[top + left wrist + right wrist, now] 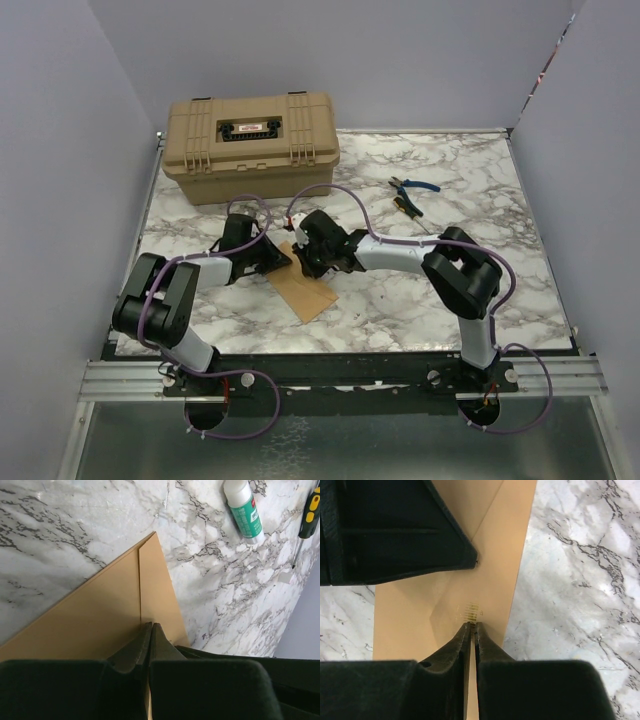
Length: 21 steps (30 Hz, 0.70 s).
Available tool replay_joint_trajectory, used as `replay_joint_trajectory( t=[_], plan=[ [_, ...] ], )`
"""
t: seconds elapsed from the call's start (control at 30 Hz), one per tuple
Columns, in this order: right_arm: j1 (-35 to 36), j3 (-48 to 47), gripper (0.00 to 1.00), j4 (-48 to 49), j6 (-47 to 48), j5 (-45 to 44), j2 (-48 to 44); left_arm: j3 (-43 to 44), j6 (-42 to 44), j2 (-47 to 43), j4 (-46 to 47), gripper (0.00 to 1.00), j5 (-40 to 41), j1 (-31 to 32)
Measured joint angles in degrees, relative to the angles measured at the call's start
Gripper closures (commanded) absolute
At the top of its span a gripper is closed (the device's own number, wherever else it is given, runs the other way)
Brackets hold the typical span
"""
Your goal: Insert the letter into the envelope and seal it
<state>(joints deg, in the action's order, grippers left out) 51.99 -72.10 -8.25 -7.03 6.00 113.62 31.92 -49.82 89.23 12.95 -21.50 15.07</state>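
Note:
The orange-brown envelope [303,288] lies flat on the marble table [420,300], its flap folded down. It fills part of the left wrist view [90,615] and the right wrist view [410,615]. My left gripper [283,256] is shut, with its tips [151,625] touching the envelope at the fold edge. My right gripper [316,262] is shut, with its tips [471,625] on the envelope by a small printed mark [471,611] near the flap's point. The left gripper's finger [420,535] shows just beyond. The letter is not in view.
A tan hard case [250,145] stands at the back left. Blue-handled pliers [414,185] and a screwdriver [408,207] lie at the back right. A green glue stick [243,507] and the screwdriver [310,510] lie beyond the envelope. White walls surround the table.

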Motion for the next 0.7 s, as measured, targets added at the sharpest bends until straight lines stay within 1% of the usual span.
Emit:
replay_joint_trajectory(
  t=[0.13,0.3,0.47,0.7],
  plan=[
    [-0.1,0.0,0.83,-0.7,0.5,-1.1,-0.4,0.8,-0.1,1.5,0.0,1.00,-0.3,0.0],
    [-0.2,-2.6,0.72,-4.2,-0.9,-2.4,-0.2,0.9,-1.0,2.4,0.7,1.00,-1.2,-0.1],
    [-0.2,-7.9,0.72,-5.1,-1.8,-2.6,1.7,0.8,-2.5,3.6,2.0,1.00,-3.2,-0.6],
    [-0.2,-9.5,0.72,-5.6,-2.0,-2.9,4.6,0.1,-4.3,4.5,3.7,1.00,-5.5,-2.0]
  ],
)
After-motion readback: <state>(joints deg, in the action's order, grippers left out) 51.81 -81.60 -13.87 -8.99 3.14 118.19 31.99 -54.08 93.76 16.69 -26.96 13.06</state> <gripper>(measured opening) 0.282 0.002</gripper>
